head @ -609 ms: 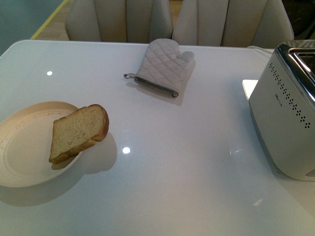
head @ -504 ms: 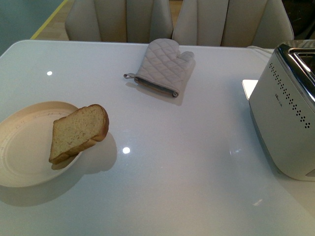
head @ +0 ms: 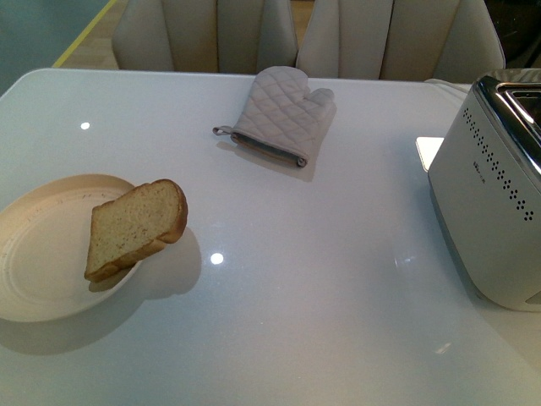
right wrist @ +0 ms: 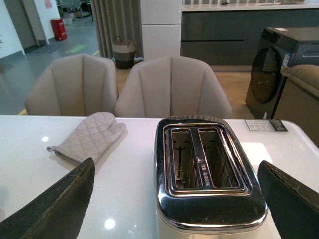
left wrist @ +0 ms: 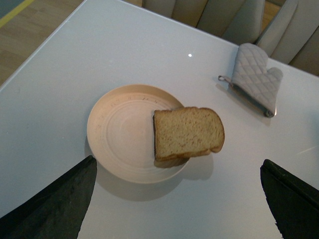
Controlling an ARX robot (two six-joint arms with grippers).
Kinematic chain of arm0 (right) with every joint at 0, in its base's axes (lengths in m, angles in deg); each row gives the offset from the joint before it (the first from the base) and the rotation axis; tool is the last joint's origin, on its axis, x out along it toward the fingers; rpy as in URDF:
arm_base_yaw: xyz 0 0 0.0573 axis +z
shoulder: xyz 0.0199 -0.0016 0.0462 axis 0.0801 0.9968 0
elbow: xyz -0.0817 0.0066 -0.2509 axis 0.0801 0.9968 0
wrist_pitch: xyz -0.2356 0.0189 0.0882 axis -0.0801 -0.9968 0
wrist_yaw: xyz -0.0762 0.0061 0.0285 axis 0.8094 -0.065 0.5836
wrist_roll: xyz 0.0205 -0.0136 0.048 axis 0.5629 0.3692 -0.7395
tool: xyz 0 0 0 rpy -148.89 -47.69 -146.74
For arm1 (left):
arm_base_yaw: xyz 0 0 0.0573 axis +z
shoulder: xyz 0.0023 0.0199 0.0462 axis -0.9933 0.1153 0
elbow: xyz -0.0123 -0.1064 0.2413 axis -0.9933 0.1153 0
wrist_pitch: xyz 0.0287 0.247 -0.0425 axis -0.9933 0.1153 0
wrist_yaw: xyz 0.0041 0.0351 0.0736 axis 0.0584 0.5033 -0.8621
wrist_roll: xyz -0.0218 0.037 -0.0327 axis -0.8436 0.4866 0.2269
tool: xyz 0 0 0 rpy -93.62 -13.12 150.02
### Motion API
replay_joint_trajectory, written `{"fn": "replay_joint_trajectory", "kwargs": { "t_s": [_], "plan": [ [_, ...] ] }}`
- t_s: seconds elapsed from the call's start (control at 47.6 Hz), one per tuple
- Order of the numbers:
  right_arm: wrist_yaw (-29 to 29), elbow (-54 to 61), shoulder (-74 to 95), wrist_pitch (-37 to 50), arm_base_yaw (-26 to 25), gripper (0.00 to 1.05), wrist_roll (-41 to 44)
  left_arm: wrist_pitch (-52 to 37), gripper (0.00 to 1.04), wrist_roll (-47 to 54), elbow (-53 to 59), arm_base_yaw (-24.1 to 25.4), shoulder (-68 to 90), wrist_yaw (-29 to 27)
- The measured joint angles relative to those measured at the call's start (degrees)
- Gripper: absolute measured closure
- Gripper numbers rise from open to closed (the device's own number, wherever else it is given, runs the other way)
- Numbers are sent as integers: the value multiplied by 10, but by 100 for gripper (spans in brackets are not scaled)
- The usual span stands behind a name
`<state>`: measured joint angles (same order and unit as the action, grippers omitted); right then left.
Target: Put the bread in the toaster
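The bread (head: 135, 226) is a tan speckled slice with a brown crust. It leans on the right rim of a round cream plate (head: 38, 254) at the table's left. It also shows in the left wrist view (left wrist: 187, 133), where my left gripper (left wrist: 179, 199) hovers open and empty above it, nearer the table's front. The silver-white toaster (head: 490, 203) stands at the right edge. In the right wrist view its chrome top (right wrist: 207, 169) shows two empty slots. My right gripper (right wrist: 177, 199) is open and empty above it. Neither arm shows in the front view.
A grey quilted oven mitt (head: 283, 114) lies at the back middle of the white table (head: 321, 279). Beige chairs (head: 211, 34) stand behind the table. A white card (head: 428, 150) lies beside the toaster.
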<state>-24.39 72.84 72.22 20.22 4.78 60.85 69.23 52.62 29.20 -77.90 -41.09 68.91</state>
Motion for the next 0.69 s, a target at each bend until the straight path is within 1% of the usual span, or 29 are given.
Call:
{"fn": "replay_joint_trajectory", "kwargs": {
  "t_s": [0.042, 0.063, 0.126, 0.189, 0.273, 0.336, 0.525, 0.693],
  "plan": [
    [0, 0, 0, 0, 0, 9, 0, -45, 7, -3, -16, 23, 55, 22],
    [0, 0, 0, 0, 0, 9, 0, -59, 7, -4, -20, 29, 70, 25],
    [0, 0, 0, 0, 0, 9, 0, -138, 7, -5, -42, 57, 159, 44],
    [0, 0, 0, 0, 0, 9, 0, -205, 7, -5, -62, 73, 240, 46],
    [0, 0, 0, 0, 0, 9, 0, -342, 7, -9, -112, 90, 439, 57],
    [0, 0, 0, 0, 0, 9, 0, -395, 7, -12, -136, 96, 534, 59],
    [0, 0, 0, 0, 0, 9, 0, -486, 7, -11, -201, 107, 756, 58],
    [0, 0, 0, 0, 0, 9, 0, -510, 7, -5, -245, 117, 883, 55]
  ]
}}
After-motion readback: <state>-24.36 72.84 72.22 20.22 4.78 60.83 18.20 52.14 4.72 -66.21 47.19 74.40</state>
